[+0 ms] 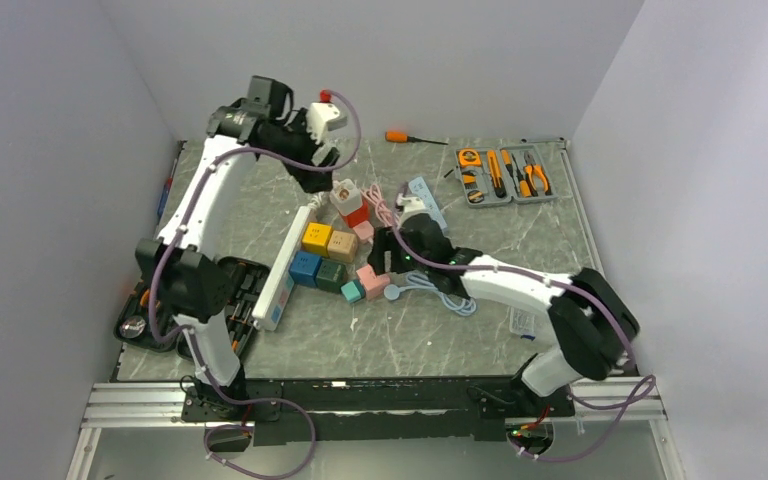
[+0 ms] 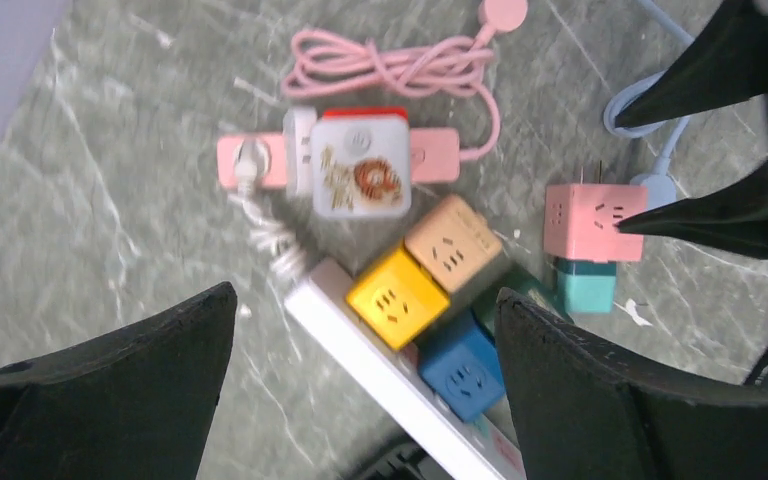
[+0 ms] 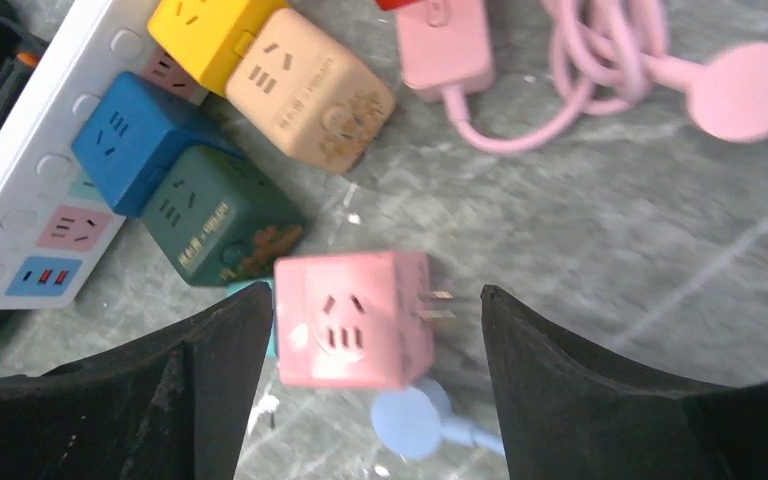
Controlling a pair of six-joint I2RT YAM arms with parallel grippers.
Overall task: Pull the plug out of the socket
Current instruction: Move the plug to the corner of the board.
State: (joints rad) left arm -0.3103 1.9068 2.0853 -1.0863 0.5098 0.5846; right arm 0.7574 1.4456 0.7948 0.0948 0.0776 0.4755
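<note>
Between the fingers of the right tool (image 3: 375, 300), low over the desk (image 3: 620, 250): pink cube plug (image 3: 350, 335), lying free with its bare prongs pointing at the right finger. Jaws stand apart, with a clear gap on the prong side; whether the left finger touches the cube, cannot tell. No grip seen

Ahead and left of that tool: white socket strip (image 3: 20, 215), with yellow cube (image 3: 210, 30), tan cube (image 3: 310, 100), blue cube (image 3: 130, 140) and green cube (image 3: 220, 230) packed along it. Pink plug sits apart from the strip, just beside the green cube

Near that tool's palm: round pale-blue cable end (image 3: 410, 425)

Left tool (image 2: 365, 300) hangs high over the strip, jaws spread wide, nothing in them. Below and ahead of it: pink strip (image 2: 435, 155) and coiled pink cord (image 2: 390, 65)
</note>
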